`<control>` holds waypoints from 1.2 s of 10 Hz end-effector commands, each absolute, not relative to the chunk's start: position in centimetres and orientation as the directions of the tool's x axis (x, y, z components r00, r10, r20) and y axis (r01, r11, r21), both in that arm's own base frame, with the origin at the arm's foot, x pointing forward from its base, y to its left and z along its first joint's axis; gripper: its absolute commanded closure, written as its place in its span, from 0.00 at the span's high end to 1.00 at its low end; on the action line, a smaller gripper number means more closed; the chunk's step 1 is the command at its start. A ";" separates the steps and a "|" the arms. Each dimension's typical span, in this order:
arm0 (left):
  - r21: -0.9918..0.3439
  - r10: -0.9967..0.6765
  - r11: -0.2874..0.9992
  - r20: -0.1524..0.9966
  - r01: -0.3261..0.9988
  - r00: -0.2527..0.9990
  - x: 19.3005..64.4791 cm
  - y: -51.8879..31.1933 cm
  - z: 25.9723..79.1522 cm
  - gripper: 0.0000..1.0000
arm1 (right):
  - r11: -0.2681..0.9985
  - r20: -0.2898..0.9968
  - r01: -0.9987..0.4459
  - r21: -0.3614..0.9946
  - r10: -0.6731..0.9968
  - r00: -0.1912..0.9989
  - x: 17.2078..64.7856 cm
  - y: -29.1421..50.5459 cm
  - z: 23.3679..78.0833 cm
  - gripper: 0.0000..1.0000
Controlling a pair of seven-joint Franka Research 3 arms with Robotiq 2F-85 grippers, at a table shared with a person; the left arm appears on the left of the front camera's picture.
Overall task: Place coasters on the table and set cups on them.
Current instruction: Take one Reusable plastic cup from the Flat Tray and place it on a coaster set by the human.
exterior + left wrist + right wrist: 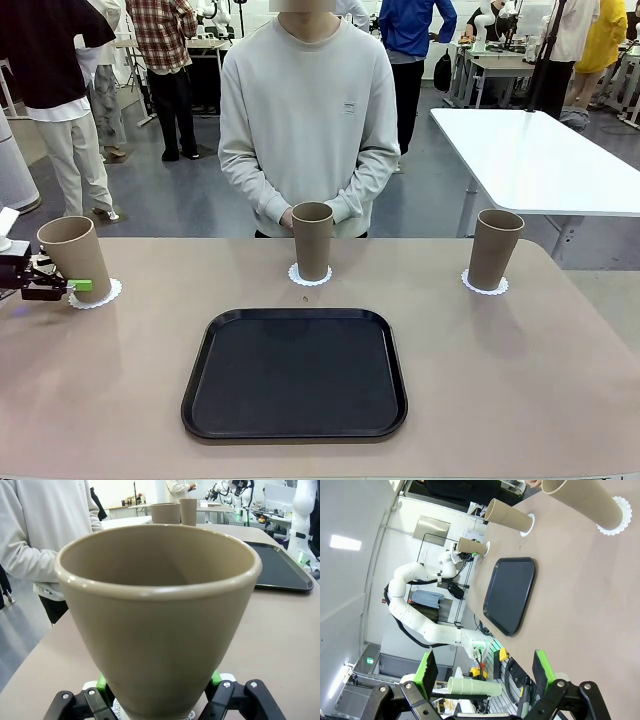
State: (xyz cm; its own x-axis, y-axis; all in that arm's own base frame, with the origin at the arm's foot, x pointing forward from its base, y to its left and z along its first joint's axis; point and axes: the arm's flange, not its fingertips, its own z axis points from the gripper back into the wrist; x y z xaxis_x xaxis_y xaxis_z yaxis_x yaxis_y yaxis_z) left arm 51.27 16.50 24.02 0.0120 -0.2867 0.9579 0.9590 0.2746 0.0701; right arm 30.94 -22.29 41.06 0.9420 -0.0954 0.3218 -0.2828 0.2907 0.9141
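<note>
Three beige cups stand on white lacy coasters on the tan table (520, 380). The left cup (75, 256) sits on its coaster (103, 294) with my left gripper (72, 286) shut on its base. In the left wrist view this cup (160, 610) bulks large, the green pads (102, 682) pressed against both sides. The middle cup (312, 240) on a coaster (310, 277) stands in front of the person. At the right is the third cup (494, 248) on its coaster (485, 286). My right gripper (485, 672) is open, holding nothing, back from the table's near edge.
A black rounded-square tray (295, 372) lies in the table's middle near the front. The person (308, 120) stands at the far edge with hands low behind the middle cup. A white table (540, 150) is at the back right. Stacked pale cups (470, 686) lie off the table.
</note>
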 end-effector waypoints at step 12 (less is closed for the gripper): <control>-0.061 -0.239 0.261 0.963 0.963 0.126 53.1 16.9 23.6 1.00 | 0.283 0.325 -0.287 0.915 -0.098 0.941 30.8 -22.2 40.9 1.00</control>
State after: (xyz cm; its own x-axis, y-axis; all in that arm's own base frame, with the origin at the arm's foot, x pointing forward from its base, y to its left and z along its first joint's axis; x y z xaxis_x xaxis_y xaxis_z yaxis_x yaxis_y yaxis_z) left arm 52.71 16.48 23.44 0.1100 -0.2491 0.9622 0.9588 0.2818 -0.0367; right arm 30.94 -22.29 41.06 0.9420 -0.0954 0.3218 -0.2828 0.2907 0.9141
